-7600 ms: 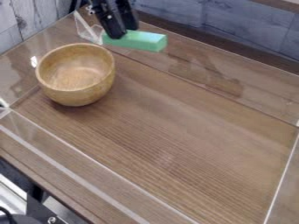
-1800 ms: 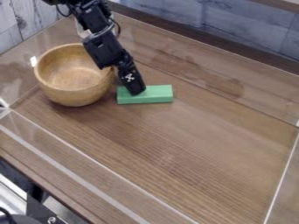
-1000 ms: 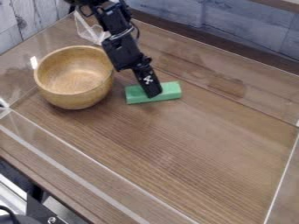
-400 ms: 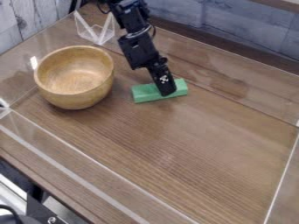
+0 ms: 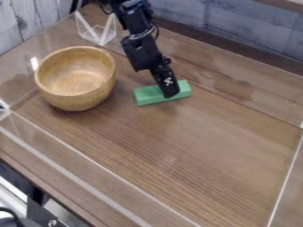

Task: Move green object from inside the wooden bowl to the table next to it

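Block: the small bright green rectangular sponge-like block [image 5: 162, 93] is laid flat on the brown wood-grain table [image 5: 190, 151], at 3 o'clock from the bowl, apart from it.
Bowl: the round light tan wooden bowl [image 5: 76, 77] is seen upright.
Gripper: the black gripper [image 5: 167, 85] is pressed onto the block's top, jaws closed; a hold cannot be told.
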Robot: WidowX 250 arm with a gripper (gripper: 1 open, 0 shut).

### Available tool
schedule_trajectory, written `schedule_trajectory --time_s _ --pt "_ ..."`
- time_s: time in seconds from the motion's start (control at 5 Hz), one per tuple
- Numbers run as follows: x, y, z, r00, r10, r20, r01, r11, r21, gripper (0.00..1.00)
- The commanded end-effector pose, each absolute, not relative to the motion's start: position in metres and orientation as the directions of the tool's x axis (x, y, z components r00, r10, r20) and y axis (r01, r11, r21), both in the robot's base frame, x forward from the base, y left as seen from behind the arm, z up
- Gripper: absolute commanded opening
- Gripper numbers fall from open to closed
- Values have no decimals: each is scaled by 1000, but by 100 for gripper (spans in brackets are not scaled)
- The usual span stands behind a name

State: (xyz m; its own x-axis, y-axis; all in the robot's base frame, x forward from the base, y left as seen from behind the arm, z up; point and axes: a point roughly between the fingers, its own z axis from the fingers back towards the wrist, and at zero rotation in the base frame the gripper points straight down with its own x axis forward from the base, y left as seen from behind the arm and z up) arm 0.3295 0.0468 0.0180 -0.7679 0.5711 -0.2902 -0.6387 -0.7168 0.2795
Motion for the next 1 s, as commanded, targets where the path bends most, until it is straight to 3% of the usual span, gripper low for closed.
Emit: schedule_trajectory --time_s 0.0,0.4,0.8 --pt "327 43 24 -774 568 -279 -630 -730 263 0" --pt "322 26 25 -839 473 -269 -536 -804 258 0" --pt "328 13 52 -887 375 -270 -443 -857 264 0"
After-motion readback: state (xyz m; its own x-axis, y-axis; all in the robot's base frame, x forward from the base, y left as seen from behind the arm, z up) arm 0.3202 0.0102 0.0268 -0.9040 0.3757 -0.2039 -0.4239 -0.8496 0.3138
